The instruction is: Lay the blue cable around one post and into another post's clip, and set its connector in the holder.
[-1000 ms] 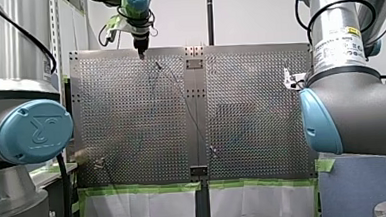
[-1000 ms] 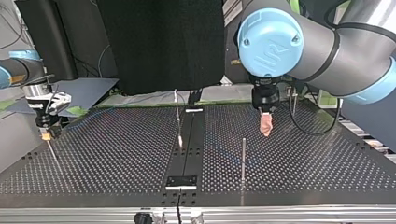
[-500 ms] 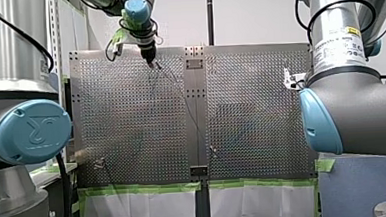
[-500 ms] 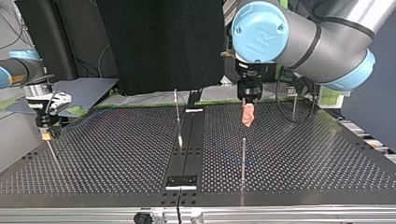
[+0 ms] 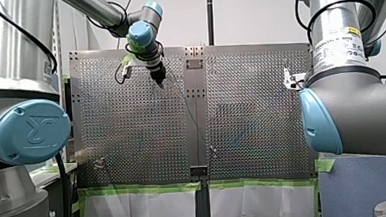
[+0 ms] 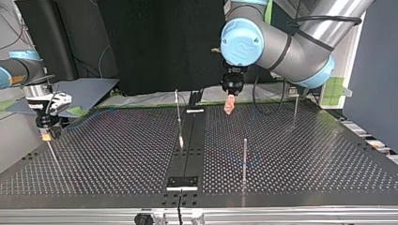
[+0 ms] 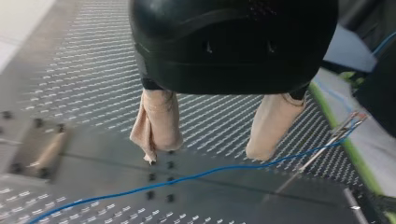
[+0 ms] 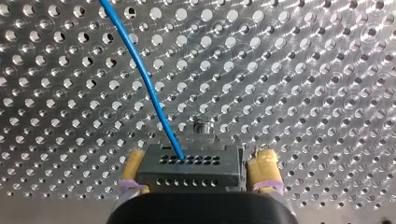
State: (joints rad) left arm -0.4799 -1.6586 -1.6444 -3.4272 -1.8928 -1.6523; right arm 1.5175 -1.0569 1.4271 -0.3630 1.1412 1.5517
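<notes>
Blue cable [image 8: 149,93] comes out of the top face of the dark connector [image 8: 189,168] and runs away across the perforated table [image 6: 305,154]. In the right wrist view, our right gripper [image 8: 201,157] is clamped on that connector, with a yellow-padded finger [image 8: 265,168] tight against each end of it. The connector sits low over the table holes. Something small and metal shows just ahead of it; we cannot tell what it is. In the top view this gripper is at the table's left edge, close to the surface.

Our left gripper [image 7: 210,148] has its fingers apart and nothing between them. The beige pads [image 7: 161,119] hang above the table. In the left wrist view the cable passes across the table just ahead of the fingertips, over the plain centre strip. We cannot tell whether it touches the pads. From there it rises toward the top end of a thin post [image 7: 322,149] off to one side of the gripper.

In the top view the left gripper hovers over the far part of the table, just right of the centre strip. A short upright post [image 6: 244,159] stands nearer the camera, well apart from it. A taller post [image 6: 294,105] stands further right.
</notes>
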